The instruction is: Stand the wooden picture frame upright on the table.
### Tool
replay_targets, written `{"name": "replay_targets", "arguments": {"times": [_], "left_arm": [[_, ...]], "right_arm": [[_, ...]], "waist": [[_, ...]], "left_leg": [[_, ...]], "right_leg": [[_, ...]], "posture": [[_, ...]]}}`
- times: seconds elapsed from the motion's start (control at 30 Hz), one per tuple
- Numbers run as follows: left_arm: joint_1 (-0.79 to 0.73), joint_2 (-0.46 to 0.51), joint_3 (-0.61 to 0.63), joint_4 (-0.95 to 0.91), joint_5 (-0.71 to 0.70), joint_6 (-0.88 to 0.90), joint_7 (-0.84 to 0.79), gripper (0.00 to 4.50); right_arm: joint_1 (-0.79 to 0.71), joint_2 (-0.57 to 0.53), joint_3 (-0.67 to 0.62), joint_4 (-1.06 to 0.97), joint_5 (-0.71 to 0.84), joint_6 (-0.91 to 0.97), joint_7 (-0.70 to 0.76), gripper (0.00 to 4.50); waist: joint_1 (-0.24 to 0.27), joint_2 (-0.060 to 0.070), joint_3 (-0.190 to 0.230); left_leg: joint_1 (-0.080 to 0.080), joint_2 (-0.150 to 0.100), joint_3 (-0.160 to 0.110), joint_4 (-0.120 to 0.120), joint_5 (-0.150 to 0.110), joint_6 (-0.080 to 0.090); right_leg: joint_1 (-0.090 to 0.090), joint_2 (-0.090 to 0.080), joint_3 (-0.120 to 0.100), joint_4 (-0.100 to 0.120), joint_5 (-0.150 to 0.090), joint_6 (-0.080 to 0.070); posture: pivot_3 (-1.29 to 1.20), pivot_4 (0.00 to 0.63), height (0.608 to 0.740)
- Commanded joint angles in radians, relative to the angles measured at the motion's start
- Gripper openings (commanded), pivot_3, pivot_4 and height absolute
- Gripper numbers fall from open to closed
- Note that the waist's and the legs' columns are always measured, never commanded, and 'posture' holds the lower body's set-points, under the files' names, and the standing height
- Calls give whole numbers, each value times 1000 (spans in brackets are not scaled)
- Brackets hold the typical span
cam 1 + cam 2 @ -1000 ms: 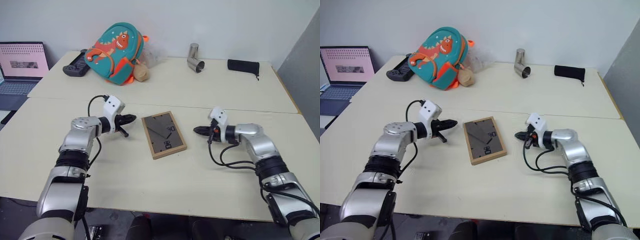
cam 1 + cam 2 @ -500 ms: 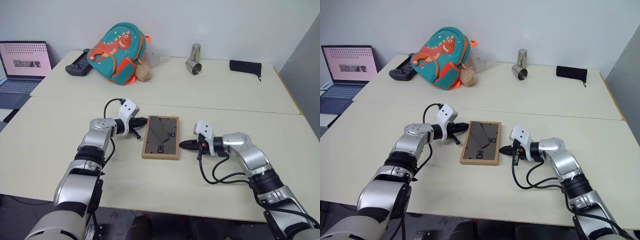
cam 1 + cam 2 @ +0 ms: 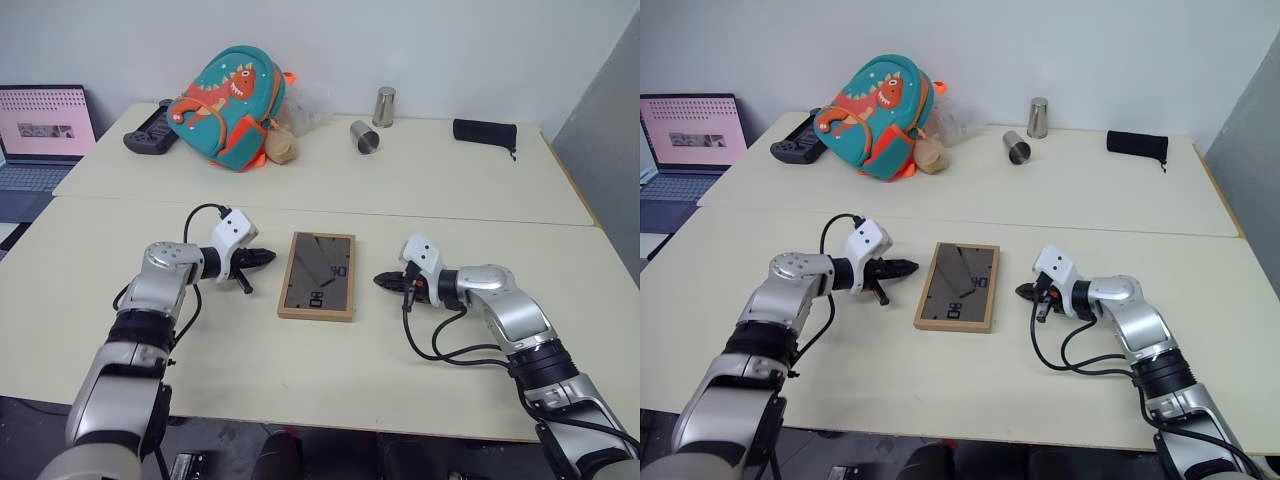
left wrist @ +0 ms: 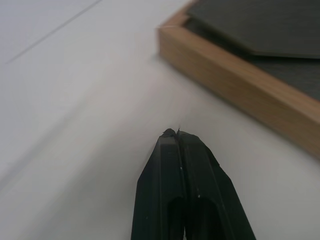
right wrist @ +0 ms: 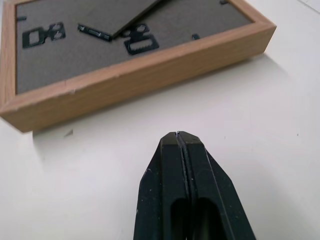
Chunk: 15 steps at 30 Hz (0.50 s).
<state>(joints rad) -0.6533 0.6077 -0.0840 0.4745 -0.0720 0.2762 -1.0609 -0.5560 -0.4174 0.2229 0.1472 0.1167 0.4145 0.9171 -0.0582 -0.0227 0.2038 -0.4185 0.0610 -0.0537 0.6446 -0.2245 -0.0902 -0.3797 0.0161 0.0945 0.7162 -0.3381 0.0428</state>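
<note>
1. Pale cream and seamed across its middle, the table (image 3: 420, 200) carries the wooden picture frame (image 3: 317, 275) flat on the near slab, grey back panel up, stand folded against it.
2. Since a second ago the frame has been turned from a skewed lie to sit nearly square to the robot, long sides running away from it; both arms closed in on it half a second ago and have now drawn back a little.
3. Left gripper (image 3: 266, 257) hovers just beside the frame's left long edge, fingers pressed together and holding nothing; right gripper (image 3: 381, 281) sits just off the right long edge, likewise pinched shut and empty (neither touches the wood).
4. My reading: the nudging was alignment only. The frame is still lying down, so lifting an edge and opening the stand remain.
5. Writing: black marks on the back panel look like hardware, not legible text. Farther off, the laptop (image 3: 42, 135) screen shows rows too small to read, and the dinosaur backpack (image 3: 228, 105) bears no readable label.
</note>
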Motion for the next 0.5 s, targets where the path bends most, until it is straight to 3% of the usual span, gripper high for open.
{"name": "replay_targets", "arguments": {"times": [0.03,0.3,0.5], "left_arm": [[49,-5,-21,-207,-41,104,-16,0],[116,9,-44,-413,-84,236,-43,0],[126,27,-79,-492,-100,287,-87,0]], "right_arm": [[3,37,2,-67,8,18,-45,13],[39,28,9,-179,40,97,-28,13],[103,-57,-6,-321,81,172,17,13]], "waist": [[1,0,0],[4,0,0],[6,0,0]], "left_leg": [[0,0,0,0,0,0],[0,-1,-1,1,0,0],[0,-1,-1,0,0,0]], "right_leg": [[0,0,0,0,0,0],[0,0,0,1,0,0],[0,0,0,0,0,0]], "posture": [[0,150,740],[0,150,740],[0,150,740]]}}
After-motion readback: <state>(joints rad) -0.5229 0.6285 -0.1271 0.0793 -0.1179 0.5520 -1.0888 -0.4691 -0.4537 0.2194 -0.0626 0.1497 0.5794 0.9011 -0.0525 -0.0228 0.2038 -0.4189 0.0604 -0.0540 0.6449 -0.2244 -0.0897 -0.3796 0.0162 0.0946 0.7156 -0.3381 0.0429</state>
